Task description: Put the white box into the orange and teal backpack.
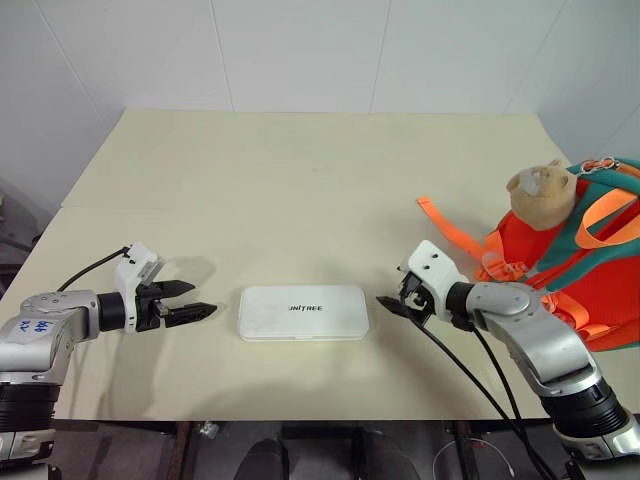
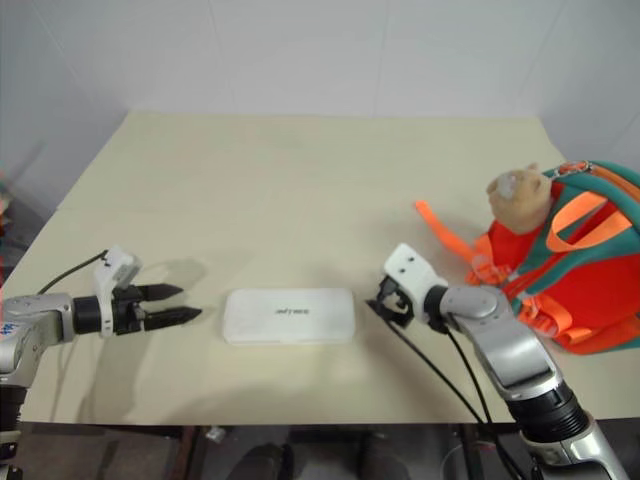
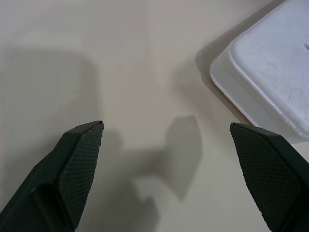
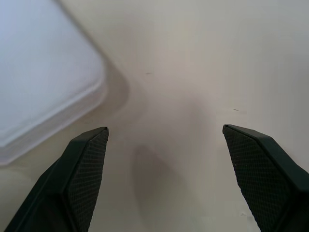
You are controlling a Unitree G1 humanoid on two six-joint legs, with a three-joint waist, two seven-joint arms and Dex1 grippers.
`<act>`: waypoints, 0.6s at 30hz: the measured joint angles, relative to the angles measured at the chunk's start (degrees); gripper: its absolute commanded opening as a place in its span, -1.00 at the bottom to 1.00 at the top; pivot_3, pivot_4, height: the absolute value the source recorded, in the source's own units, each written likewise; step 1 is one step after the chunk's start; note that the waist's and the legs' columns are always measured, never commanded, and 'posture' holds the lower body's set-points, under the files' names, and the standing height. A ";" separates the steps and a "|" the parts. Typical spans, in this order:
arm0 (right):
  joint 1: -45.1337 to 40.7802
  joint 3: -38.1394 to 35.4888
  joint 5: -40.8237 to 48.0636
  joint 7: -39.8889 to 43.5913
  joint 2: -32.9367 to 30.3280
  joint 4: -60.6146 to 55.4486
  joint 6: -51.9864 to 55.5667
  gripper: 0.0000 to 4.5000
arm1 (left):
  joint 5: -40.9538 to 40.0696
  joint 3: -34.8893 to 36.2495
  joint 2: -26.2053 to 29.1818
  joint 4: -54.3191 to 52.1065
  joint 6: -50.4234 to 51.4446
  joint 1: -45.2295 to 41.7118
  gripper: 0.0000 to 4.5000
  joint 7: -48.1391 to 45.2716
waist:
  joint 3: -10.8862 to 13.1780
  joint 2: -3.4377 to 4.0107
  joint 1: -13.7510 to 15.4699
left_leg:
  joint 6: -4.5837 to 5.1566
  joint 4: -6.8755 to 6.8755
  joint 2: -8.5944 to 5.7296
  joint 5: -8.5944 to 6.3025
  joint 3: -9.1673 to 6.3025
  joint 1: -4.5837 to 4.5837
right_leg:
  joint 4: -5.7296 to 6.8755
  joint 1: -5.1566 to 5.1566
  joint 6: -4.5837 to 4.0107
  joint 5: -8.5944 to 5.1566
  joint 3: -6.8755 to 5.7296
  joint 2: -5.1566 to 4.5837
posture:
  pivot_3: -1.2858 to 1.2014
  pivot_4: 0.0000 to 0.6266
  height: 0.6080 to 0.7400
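Step in hand: approach before the pick, judging from the layout. The flat, glossy white plastic box with rounded corners and small dark lettering on its lid (image 1: 303, 312) lies flat on the pale beige matte table (image 1: 300, 180), near the front edge, between the two arms. Nothing is held.

The left gripper (image 1: 192, 301) sits just beside the box's left short end, fingers spread wide, not touching. The right gripper (image 1: 396, 302) sits just beside the right short end, also spread wide, also clear of the box. In the wrist views the black fingers (image 3: 77, 159) show a fine cross-hatched rubber texture, with a box corner just beyond them.

The soft orange fabric backpack with teal trim, orange webbing straps and a tan plush bear head (image 1: 580, 260) rests at the table's right edge, well apart from the box. Whether its mouth is open cannot be told.

Next move likely calls for both grippers to close in on the box's opposite short ends and squeeze evenly. The lid is slick and the profile low, so slipping looks like a risk. Then lift and carry it right to the bag.
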 measured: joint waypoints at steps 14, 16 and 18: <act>1.36 2.01 -0.53 1.33 0.09 -2.76 -2.33 1.00 | -6.77 -1.01 0.17 -4.80 12.51 0.12 0.99 -0.57 | 0.00 0.00 -0.01 | 0.00 0.01 0.03 0.00 -0.02 0.04 | -0.02 0.00 -0.01 -0.01 0.02 0.04 | 0.03 -0.52 1.00; 1.35 2.02 -0.67 1.34 0.09 -2.73 -2.42 1.00 | -7.42 -1.23 -0.21 -4.57 14.23 -0.62 0.99 -0.47 | 0.00 0.00 0.00 | 0.00 0.01 0.02 0.00 -0.02 0.04 | -0.04 0.00 -0.01 -0.01 0.02 0.04 | 0.03 -0.52 1.00; 1.33 2.03 -1.04 1.35 0.10 -2.70 -2.49 1.00 | -8.89 -1.23 -1.11 -3.94 15.71 -2.13 0.99 -0.44 | 0.00 0.00 0.01 | 0.00 0.02 0.02 0.00 -0.01 0.04 | -0.03 0.00 -0.01 -0.01 0.01 0.05 | 0.03 -0.52 1.00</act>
